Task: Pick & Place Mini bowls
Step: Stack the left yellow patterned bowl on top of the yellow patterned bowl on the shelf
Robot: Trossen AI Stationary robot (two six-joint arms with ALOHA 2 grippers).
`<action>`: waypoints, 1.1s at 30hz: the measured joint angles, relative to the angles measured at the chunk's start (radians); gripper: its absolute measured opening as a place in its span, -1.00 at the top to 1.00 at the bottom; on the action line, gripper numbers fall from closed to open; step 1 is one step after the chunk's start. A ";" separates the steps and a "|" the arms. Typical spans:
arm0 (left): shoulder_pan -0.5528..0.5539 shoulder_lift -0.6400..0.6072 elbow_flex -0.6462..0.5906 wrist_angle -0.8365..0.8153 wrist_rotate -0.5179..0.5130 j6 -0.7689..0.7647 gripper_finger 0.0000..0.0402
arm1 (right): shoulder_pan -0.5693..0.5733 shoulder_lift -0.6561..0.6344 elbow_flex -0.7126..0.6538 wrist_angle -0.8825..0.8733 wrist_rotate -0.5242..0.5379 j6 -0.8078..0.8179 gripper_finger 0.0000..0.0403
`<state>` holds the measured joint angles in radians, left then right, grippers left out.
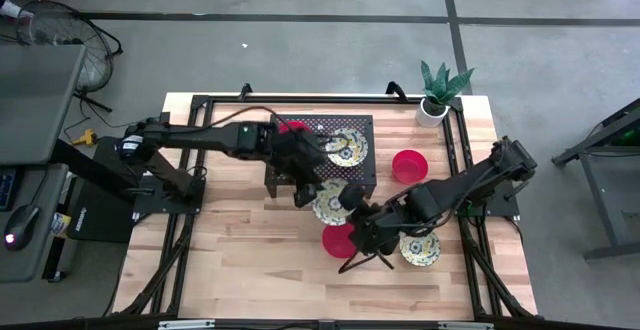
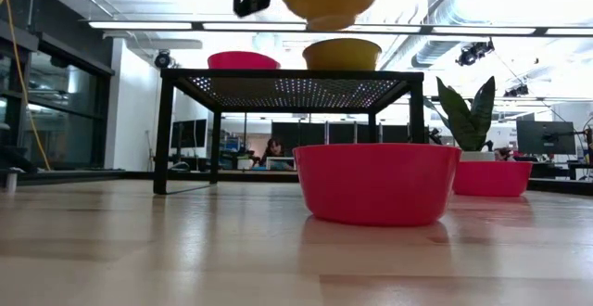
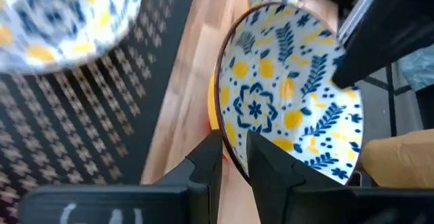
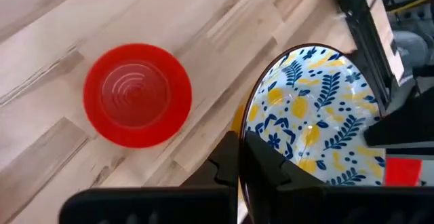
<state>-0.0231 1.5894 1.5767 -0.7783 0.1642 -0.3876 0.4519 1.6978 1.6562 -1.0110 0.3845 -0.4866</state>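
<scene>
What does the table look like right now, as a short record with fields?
Held: held floral bowl, raised above the table beside the rack
Left tool: part open around its rim
Right tool: shut on a floral rim, apparently the same bowl
On rack: rack red bowl, rack floral bowl
On table: near red bowl, far red bowl, third floral bowl
Plant pot: back corner
</scene>
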 joint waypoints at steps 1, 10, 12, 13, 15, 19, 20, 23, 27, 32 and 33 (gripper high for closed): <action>0.008 0.000 0.019 -0.008 0.001 0.018 0.68 | 0.000 -0.009 0.000 -0.002 0.003 0.009 1.00; 0.075 -0.002 0.111 -0.015 0.007 0.110 0.68 | -0.004 -0.052 0.000 -0.053 0.057 0.079 1.00; 0.090 -0.002 0.121 -0.008 0.006 0.144 0.68 | -0.007 -0.055 0.000 -0.061 0.081 0.099 1.00; 0.098 -0.002 0.127 -0.007 0.005 0.171 0.68 | -0.011 -0.058 0.000 -0.065 0.082 0.108 1.00; 0.111 -0.001 0.143 -0.009 -0.003 0.232 0.68 | -0.025 -0.071 0.000 -0.073 0.079 0.129 1.00; 0.130 -0.027 0.165 -0.011 -0.041 0.346 0.68 | -0.075 -0.101 0.000 -0.078 0.090 0.175 1.00; 0.134 -0.040 0.166 -0.004 -0.044 0.373 0.68 | -0.088 -0.108 0.000 -0.079 0.102 0.189 1.00; 0.150 -0.074 0.166 -0.017 -0.044 0.463 0.68 | -0.135 -0.121 0.031 -0.119 0.122 0.235 1.00; 0.169 -0.112 0.165 -0.053 -0.051 0.565 0.68 | -0.198 -0.122 0.112 -0.168 0.123 0.270 1.00; 0.187 -0.153 0.165 -0.121 -0.136 0.656 0.68 | -0.276 -0.122 0.180 -0.181 0.076 0.311 1.00; 0.189 -0.155 0.165 -0.132 -0.146 0.670 0.68 | -0.289 -0.123 0.182 -0.185 0.067 0.326 1.00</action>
<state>0.1658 1.4340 1.7414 -0.9100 0.0180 0.2829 0.1633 1.5751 1.8379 -1.1961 0.4515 -0.1601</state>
